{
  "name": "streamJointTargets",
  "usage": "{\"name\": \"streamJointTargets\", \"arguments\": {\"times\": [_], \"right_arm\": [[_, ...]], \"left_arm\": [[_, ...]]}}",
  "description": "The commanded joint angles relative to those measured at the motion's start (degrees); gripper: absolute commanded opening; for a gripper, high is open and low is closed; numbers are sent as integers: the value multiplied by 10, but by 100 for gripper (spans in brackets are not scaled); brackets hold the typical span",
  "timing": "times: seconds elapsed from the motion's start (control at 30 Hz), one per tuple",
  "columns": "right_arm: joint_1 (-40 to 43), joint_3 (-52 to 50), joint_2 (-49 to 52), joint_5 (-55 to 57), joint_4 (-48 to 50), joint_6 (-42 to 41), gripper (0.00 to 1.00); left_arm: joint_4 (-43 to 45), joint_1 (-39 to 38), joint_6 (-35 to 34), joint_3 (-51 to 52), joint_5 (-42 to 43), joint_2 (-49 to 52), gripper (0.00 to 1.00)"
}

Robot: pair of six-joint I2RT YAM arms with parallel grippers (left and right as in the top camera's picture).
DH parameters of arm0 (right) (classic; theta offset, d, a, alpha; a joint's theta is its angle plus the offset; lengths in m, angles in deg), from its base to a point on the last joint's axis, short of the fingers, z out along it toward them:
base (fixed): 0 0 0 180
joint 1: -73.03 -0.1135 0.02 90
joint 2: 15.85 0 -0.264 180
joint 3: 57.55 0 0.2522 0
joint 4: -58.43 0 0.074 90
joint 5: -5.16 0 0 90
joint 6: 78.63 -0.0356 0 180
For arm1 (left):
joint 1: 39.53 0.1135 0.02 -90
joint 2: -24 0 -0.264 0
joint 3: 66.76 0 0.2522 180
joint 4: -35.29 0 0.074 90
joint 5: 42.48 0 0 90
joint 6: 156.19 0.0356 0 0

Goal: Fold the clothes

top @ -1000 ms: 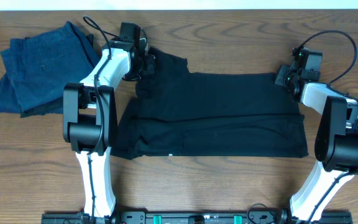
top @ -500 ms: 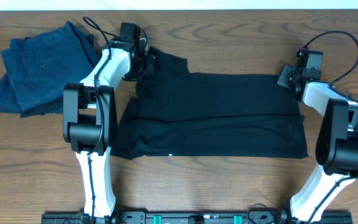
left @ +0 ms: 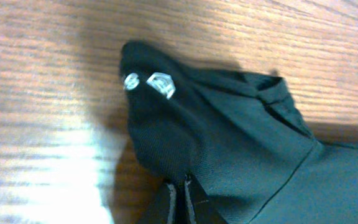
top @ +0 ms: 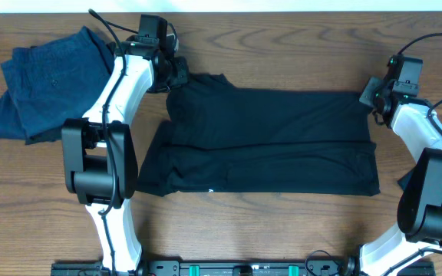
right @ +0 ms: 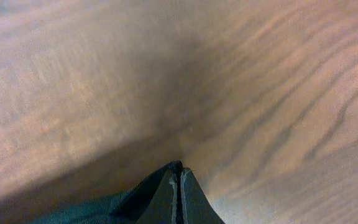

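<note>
The black garment (top: pixel 267 142) is lying spread across the middle of the table (top: pixel 282 46), long side running left to right, and it is being held at both upper corners. The left gripper (top: pixel 176 74) is clamping the upper left corner. Its wrist view is showing only the fingers' (left: pixel 174 198) tips at the bottom edge, pressed together, with black cloth bunching over them and hiding the pinch itself. A small white logo (left: pixel 160 84) is showing, blurred, on that raised fold. The right gripper (top: pixel 374 95) is sitting at the upper right corner with its jaws together on the cloth. Its wrist view is giving just a sliver of dark fabric running up between the tips — the frame is cutting off the rest. A tiny white tag (top: pixel 210 191) is peeking out at the garment's lower edge. The blue clothes (top: pixel 48 84) are lying heaped at the table's far left, apart from the black one, their right edge partly hiding behind the left arm.
</note>
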Motion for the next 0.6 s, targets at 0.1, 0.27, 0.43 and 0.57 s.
{"name": "streamJointTargets", "arguments": {"times": [0.1, 0.27, 0.43, 0.57], "right_arm": [[4, -1, -38, -13, -58, 6, 1], [6, -1, -79, -14, -130, 5, 1], [7, -1, -135, -13, -211, 11, 1], [7, -1, -162, -11, -274, 22, 1]], "left_arm": [[-52, 5, -5, 4, -5, -15, 6], [-103, 5, -5, 4, -5, -30, 6], [-168, 5, -5, 4, -5, -52, 6], [-220, 5, 0, 4, -6, -63, 6]]}}
